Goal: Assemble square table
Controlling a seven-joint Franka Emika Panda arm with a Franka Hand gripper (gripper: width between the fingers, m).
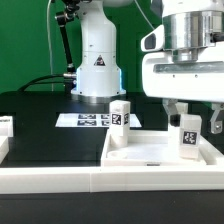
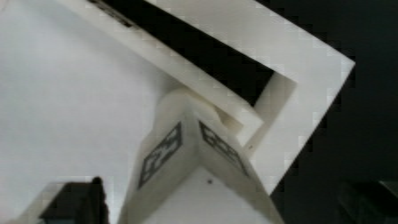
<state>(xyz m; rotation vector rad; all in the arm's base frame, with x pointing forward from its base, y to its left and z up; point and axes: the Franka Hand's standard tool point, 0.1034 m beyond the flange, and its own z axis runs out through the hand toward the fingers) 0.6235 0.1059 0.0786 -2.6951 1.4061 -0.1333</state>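
Fingers (image 1: 176,111): two, spread wide, one on either side of a leg (image 1: 188,136). In the wrist view, a clear gap between each dark finger (image 2: 71,205) and the leg (image 2: 192,165). Nothing gripped.

Gripper (image 1: 194,118): one, positioned over the upper part of that leg.

Legs in full view: two, both upright, each bearing a black-and-white tag.
- First leg: between the fingers, standing on the tabletop (image 1: 150,150) near its edge at the exterior view's right. Two tagged faces meeting at a corner edge in the wrist view.
- Second leg (image 1: 120,115): at the far corner of the tabletop, toward the exterior view's left, well apart from the gripper. On the slab or just behind it: cannot tell.

Tabletop: one, white, rimmed, lying flat on the black table (image 1: 45,120).

Marker board (image 1: 90,120): one, flat on the table, just beside the second leg.

White block (image 1: 5,127): one, cut off at the exterior view's left edge. Kind not determinable.

Rail (image 1: 100,185): one, along the near edge.

Robot base (image 1: 98,65): one, behind the marker board.
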